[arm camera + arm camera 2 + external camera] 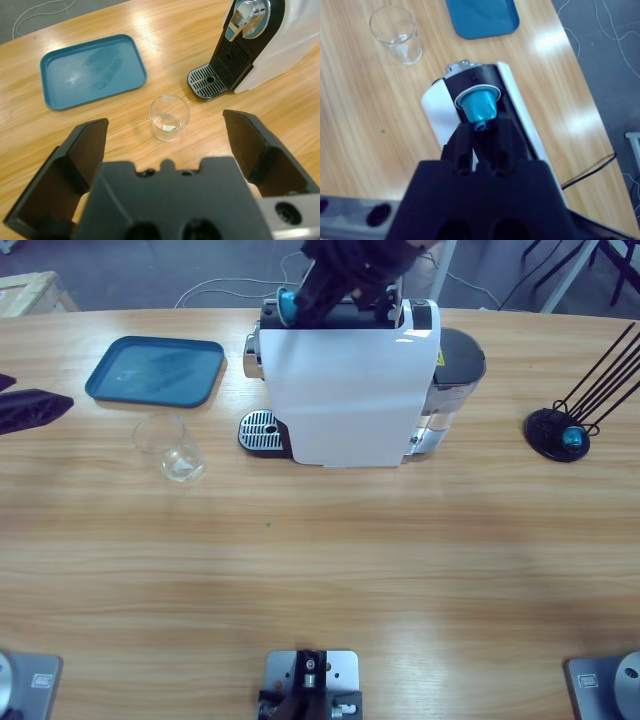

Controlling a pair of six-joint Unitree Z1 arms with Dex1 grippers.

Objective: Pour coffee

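Coffee machine [345, 390], glass [172, 447] on wooden table [320, 570].

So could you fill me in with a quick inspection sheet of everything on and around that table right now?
Surface: long wooden table, bare grain in front.
Job's things: white coffee machine with drip grate; clear empty glass tumbler beside the grate, not under the spout; no coffee seen.
Clutter: teal plastic tray; black wire capsule stand holding one blue capsule.
Grippers: left gripper open short of the glass; right gripper shut on blue coffee capsule over the machine's top.
Cables: white cord on the floor behind.
Surroundings: grey floor; white frame legs.
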